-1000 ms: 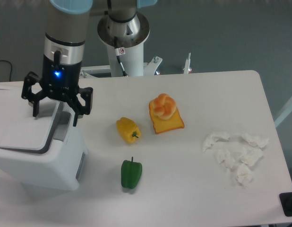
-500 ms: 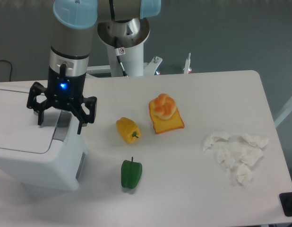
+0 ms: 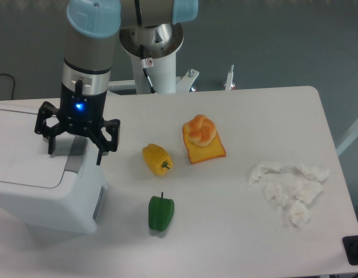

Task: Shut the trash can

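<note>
White tabletop (image 3: 237, 231): the trash can (image 3: 46, 197) occupies its left edge, lid lying flat. Directly above the lid's right rim, by the grey latch, the claw (image 3: 76, 139) hangs spread and empty, pointing downward.

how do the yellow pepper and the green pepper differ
The yellow pepper lies nearer the robot base, beside the bread; the green pepper lies nearer the table's front edge. The yellow's stem points toward the front edge, the green's toward the back. Both are loose on the table, untouched.
</note>
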Robot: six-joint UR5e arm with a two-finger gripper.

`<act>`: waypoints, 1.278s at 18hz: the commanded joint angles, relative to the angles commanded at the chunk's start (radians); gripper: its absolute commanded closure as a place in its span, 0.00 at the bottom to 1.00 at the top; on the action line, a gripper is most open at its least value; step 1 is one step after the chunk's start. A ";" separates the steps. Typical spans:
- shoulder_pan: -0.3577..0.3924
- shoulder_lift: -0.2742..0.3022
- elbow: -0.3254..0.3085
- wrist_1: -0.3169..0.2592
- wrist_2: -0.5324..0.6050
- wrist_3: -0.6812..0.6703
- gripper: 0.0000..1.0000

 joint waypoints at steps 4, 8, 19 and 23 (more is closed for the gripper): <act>0.077 0.006 0.022 0.000 0.002 0.096 0.00; 0.181 -0.005 0.020 0.000 0.002 0.271 0.00; 0.400 -0.139 0.009 -0.011 0.171 0.823 0.00; 0.476 -0.236 0.060 -0.018 0.221 0.980 0.00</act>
